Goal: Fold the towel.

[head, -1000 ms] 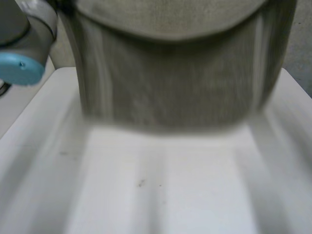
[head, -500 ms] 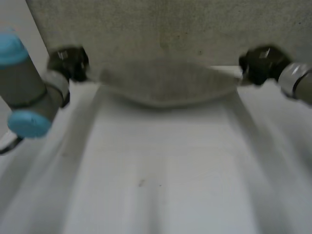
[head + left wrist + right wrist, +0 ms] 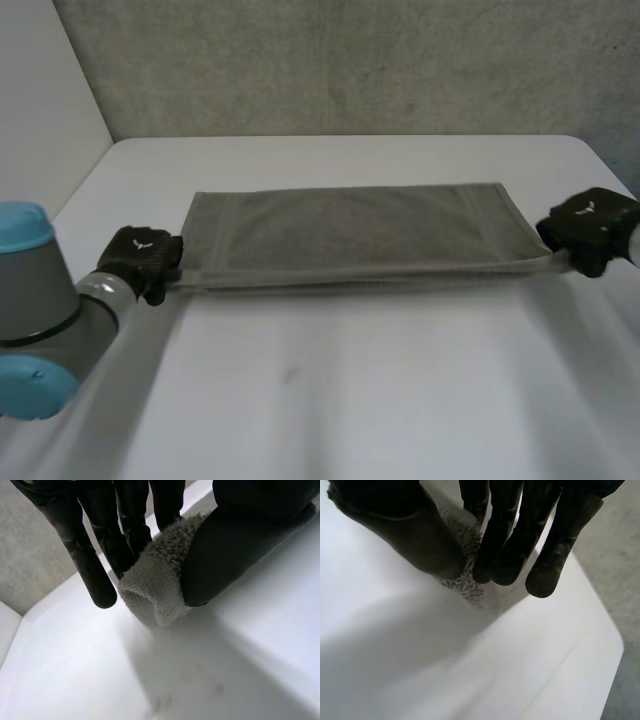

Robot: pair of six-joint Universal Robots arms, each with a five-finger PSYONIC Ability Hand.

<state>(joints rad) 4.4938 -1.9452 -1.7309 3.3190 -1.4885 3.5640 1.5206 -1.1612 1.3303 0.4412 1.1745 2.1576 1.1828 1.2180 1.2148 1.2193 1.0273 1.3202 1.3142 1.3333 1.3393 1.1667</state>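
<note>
A grey towel lies stretched with only its far part on the white table, folded over on itself with its near edge doubled. My left hand holds the near left corner; in the left wrist view the thumb and fingers pinch the terry cloth corner just above the table. My right hand holds the near right corner; in the right wrist view its thumb and fingers pinch the towel's corner.
A grey wall stands behind the table. The table's far right corner lies just beyond my right hand. My left arm reaches in over the near left of the table.
The towel hung raised in front of the head camera a second ago. Both hands have swung it forward and down, and only its far part now lies on the table.
</note>
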